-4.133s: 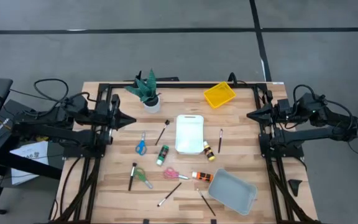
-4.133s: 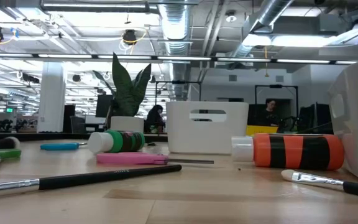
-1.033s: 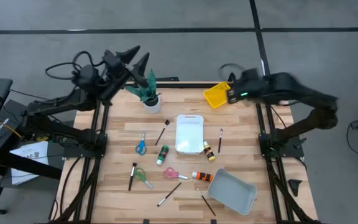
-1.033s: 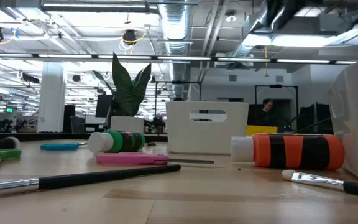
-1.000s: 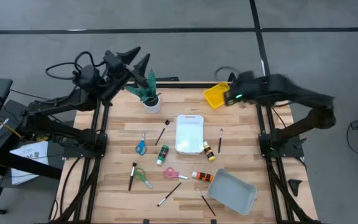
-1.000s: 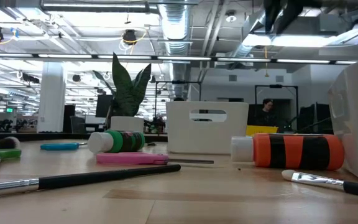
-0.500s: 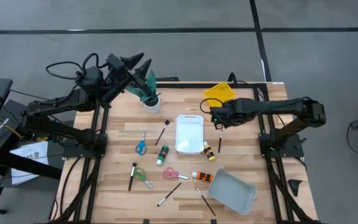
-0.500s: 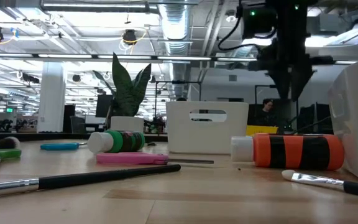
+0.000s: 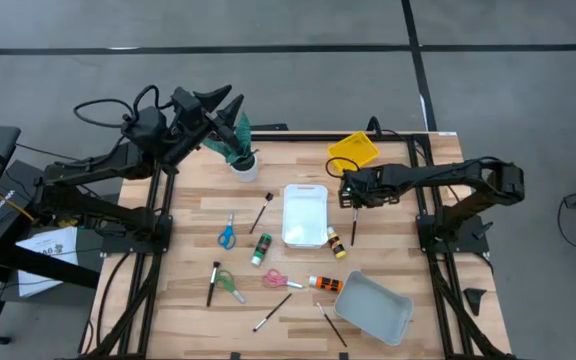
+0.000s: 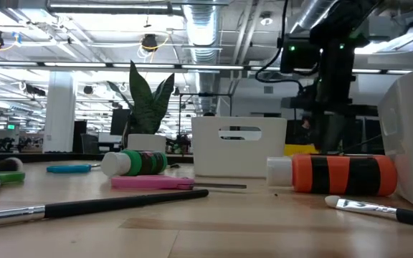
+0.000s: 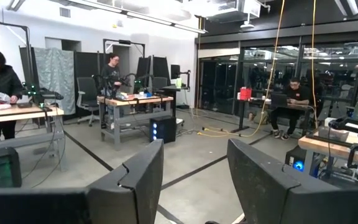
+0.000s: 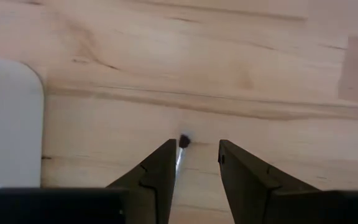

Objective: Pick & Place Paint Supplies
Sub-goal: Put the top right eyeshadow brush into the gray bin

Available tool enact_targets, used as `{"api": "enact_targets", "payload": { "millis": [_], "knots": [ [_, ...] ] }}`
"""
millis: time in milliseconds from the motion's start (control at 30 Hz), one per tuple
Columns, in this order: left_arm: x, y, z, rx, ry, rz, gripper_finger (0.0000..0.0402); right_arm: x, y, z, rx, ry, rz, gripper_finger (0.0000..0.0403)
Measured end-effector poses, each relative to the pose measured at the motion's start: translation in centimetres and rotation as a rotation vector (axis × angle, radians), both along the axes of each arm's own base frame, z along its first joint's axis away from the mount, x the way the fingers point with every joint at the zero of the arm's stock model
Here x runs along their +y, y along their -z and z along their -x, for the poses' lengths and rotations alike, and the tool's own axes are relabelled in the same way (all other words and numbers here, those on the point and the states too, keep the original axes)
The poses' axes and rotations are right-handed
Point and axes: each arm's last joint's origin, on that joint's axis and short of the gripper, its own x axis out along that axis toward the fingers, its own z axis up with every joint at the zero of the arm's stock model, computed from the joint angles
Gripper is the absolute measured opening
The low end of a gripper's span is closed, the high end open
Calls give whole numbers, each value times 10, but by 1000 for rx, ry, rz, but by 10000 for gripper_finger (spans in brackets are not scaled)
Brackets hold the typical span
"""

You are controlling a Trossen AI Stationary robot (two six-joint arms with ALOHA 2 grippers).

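Note:
A thin dark-handled brush (image 9: 355, 227) lies flat on the table, right of the white tray (image 9: 305, 213). My right gripper (image 9: 354, 197) is open and points down, low over the brush's far end (image 12: 183, 142), with one finger on each side of it. It also shows in the low view (image 10: 328, 136). My left gripper (image 9: 223, 104) is open and empty, raised over the far left corner by the potted plant (image 9: 236, 146); its wrist view (image 11: 191, 180) looks into the room. A yellow bottle (image 9: 335, 241) lies near the brush's near end. My right gripper comes at the brush from above, pointing down. The brush's tip (image 12: 183, 142) lies right at the inner edge of one finger (image 12: 160, 168). I cannot tell whether that finger touches it. The brush lies flat on the table.
Blue scissors (image 9: 227, 234), a green bottle (image 9: 260, 249), pink scissors (image 9: 280, 279), green scissors (image 9: 230, 285), an orange bottle (image 9: 325, 284) and several other brushes lie on the table. A yellow tray (image 9: 353, 151) stands at the far right and a grey tray (image 9: 373, 306) at the near right.
My right gripper has swung from over the yellow tray toward the table's middle and gone down, tipping to point at the table. It now stands low over the brush's far end. The brush has kept still.

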Motion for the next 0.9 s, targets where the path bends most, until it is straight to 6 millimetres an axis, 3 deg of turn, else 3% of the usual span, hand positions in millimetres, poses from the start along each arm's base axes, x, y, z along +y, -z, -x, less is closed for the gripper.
{"api": "enact_targets", "payload": {
  "millis": [467,900],
  "knots": [
    [0,0,0,-9,3,13,171,2,30,-11,106,-65,-20,117],
    [0,1,0,-5,3,14,169,2,33,-15,81,-52,-23,117]
  ]
}}
